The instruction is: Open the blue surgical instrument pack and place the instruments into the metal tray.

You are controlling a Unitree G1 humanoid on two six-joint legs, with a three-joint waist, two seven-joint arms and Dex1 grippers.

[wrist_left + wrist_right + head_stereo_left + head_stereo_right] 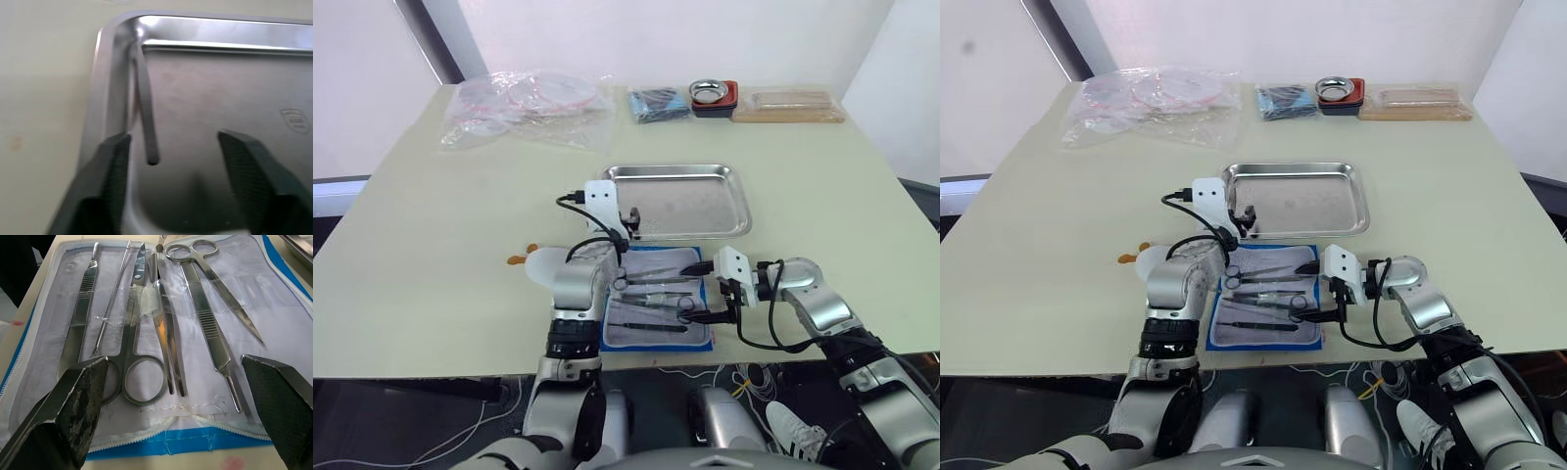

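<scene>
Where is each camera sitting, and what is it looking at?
Both eye views: on the head, looking down over both arms at the metal tray and open blue surgical instrument pack.
Left wrist view: on the left arm; open black fingers over the tray.
Right wrist view: on the right arm; open fingers facing the instruments.
Shared: tray, pack.

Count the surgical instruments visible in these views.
7: one instrument lies in the metal tray near a corner; six lie side by side in the open blue pack. Others may be hidden.
</scene>
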